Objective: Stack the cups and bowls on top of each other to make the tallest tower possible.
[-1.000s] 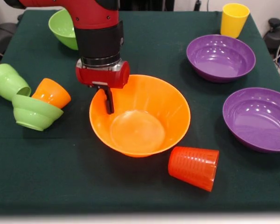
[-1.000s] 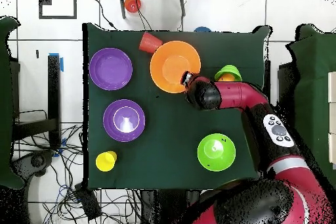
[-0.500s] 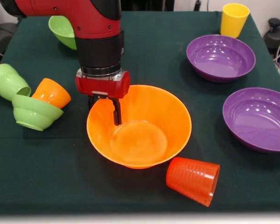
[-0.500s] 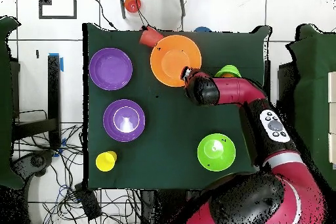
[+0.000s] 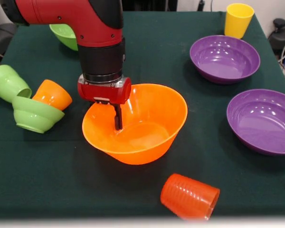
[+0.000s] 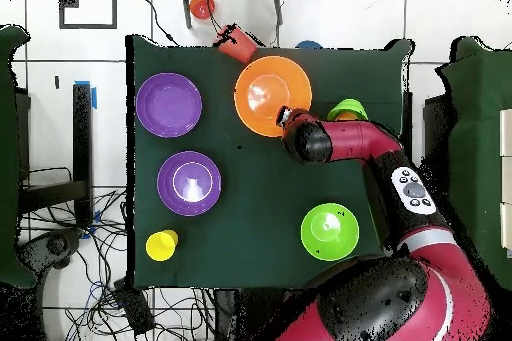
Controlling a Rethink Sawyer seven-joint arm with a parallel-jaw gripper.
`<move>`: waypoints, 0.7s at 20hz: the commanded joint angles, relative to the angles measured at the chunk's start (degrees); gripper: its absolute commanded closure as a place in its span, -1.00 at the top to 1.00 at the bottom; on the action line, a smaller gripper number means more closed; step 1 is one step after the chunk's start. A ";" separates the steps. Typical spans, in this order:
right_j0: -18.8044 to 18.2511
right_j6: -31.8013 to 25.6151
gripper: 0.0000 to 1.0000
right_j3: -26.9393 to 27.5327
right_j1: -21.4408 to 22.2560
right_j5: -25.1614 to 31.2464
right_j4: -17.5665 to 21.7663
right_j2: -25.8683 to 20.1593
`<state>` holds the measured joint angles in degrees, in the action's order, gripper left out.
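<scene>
- Hand (image 5: 117, 124) clamped on rim of large orange bowl (image 5: 147, 128); bowl tilted, lifted off table (image 5: 47, 175)
- Red cup (image 5: 190, 197) on its side at table edge

Large bowl (image 5: 147, 124) sitting mid-table (image 5: 47, 175) as landmark, front view. Lying before it, to the right: fallen cup (image 5: 190, 197). Sitting right of it: two shallow bowls (image 5: 224, 59) (image 5: 263, 121). Lying left of it: small bowl (image 5: 34, 114), two tumblers (image 5: 52, 94) (image 5: 7, 82).
</scene>
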<state>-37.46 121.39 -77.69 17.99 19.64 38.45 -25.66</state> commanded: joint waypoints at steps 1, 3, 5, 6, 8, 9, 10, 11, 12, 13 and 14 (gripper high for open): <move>3.17 -6.72 1.00 2.89 -2.31 0.85 5.18 1.23; 3.16 -6.97 1.00 3.15 -2.37 0.90 5.45 1.09; 3.14 -7.11 1.00 3.10 -2.17 1.19 5.48 0.98; 3.14 -7.21 1.00 2.99 -1.97 1.44 5.45 0.94; 2.88 -7.39 1.00 2.01 -1.15 2.18 4.97 0.69; 2.72 -7.30 1.00 0.99 -0.28 2.42 4.63 0.56; 2.62 -7.24 1.00 0.30 0.30 2.66 4.40 0.51; 2.45 -7.02 1.00 -0.86 1.39 3.08 3.83 0.33; 2.34 -7.01 1.00 -1.44 1.98 3.34 3.55 0.19; 1.97 -7.13 1.00 -2.54 3.30 4.11 2.65 -0.48; 1.64 -7.21 1.00 -3.23 3.99 4.44 2.14 -0.93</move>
<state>-37.00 121.39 -78.03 19.05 19.64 39.18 -25.47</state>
